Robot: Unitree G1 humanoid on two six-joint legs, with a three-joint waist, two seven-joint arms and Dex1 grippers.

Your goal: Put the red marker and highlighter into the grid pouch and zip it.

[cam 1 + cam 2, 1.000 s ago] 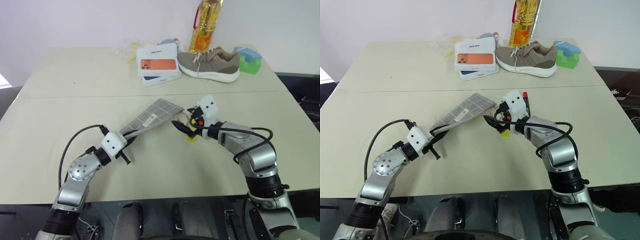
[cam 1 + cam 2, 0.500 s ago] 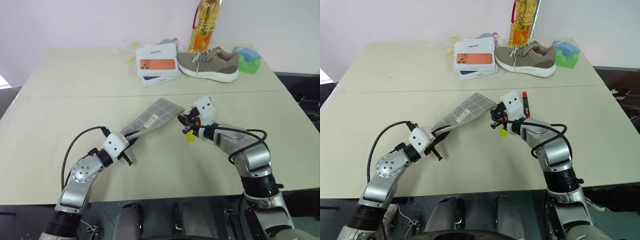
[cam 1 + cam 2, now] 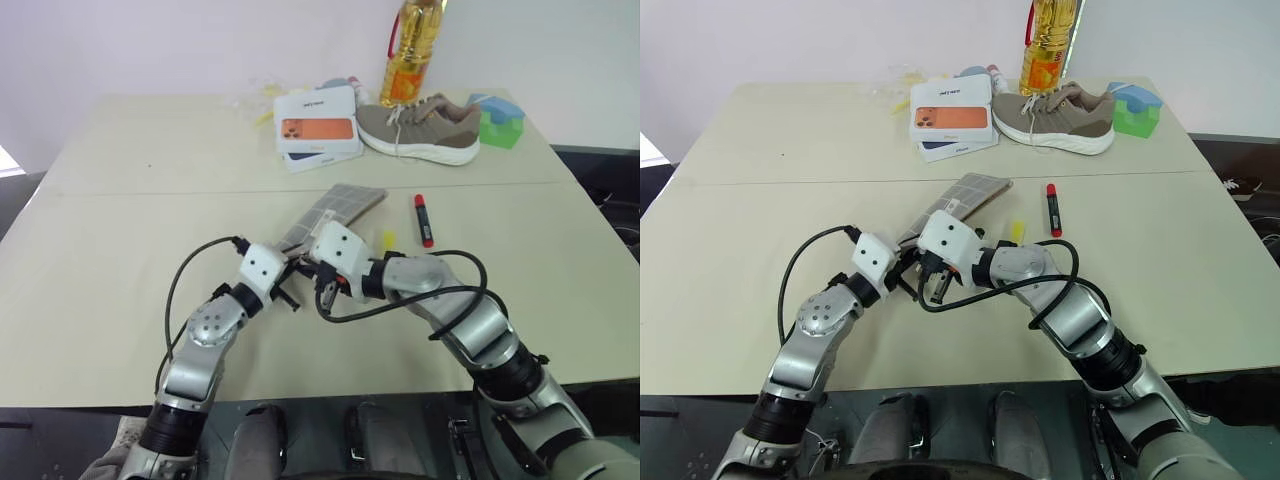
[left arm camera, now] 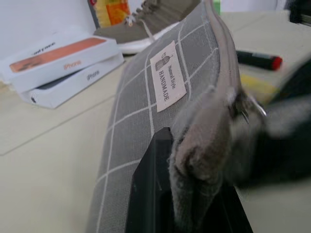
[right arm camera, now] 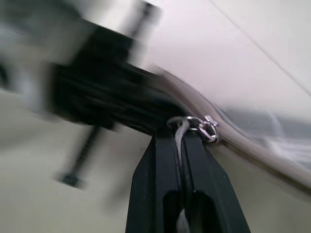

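The grid pouch (image 3: 342,204) lies slanted at the table's middle, and its white label (image 4: 166,73) faces the left wrist view. My left gripper (image 3: 290,268) is shut on the pouch's near end. My right gripper (image 3: 323,287) sits right beside it, shut on the zipper pull, a white cord through a metal ring (image 5: 195,125). The yellow highlighter (image 3: 386,238) lies on the table just right of the pouch. The red marker (image 3: 423,219) lies a little further right. Both pens are outside the pouch.
At the back of the table stand stacked phone boxes (image 3: 317,128), a grey shoe (image 3: 420,128), an oil bottle (image 3: 410,50) and a green and blue block (image 3: 499,122). A seam runs across the table behind the pouch.
My right gripper has shut and swung left from beside the highlighter to the pouch's near end. The left gripper has carried the pouch a little right and forward. The red marker now shows.
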